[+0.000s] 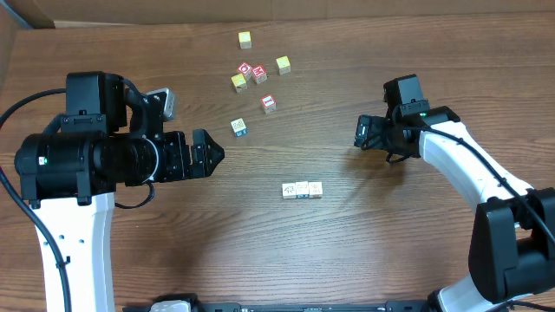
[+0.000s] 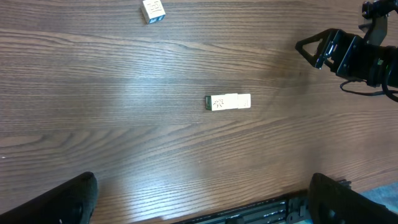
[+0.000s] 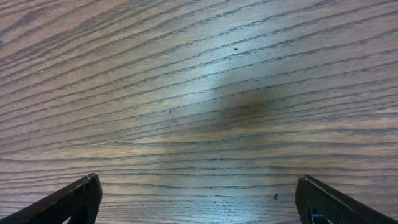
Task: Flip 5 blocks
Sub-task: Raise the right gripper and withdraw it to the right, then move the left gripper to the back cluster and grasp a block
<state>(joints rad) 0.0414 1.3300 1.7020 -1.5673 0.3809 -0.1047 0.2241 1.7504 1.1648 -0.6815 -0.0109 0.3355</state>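
Overhead: block row (image 1: pixel 302 190) btwn L pincer (image 1: pixel 211 153), R pincer (image 1: pixel 361 134).

left fingers (image 2: pixel 68 202) spread wide, nothing between. row of three pale blocks (image 2: pixel 227 101) on counter (image 2: pixel 112 137) ahead, centred between them. lone block (image 2: pixel 153 10) farther ahead-left, right arm's fingers (image 2: pixel 333 50) ahead-right.

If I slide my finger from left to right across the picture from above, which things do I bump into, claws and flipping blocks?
left claw → greenish block → red-bordered block → row of three pale blocks → right claw
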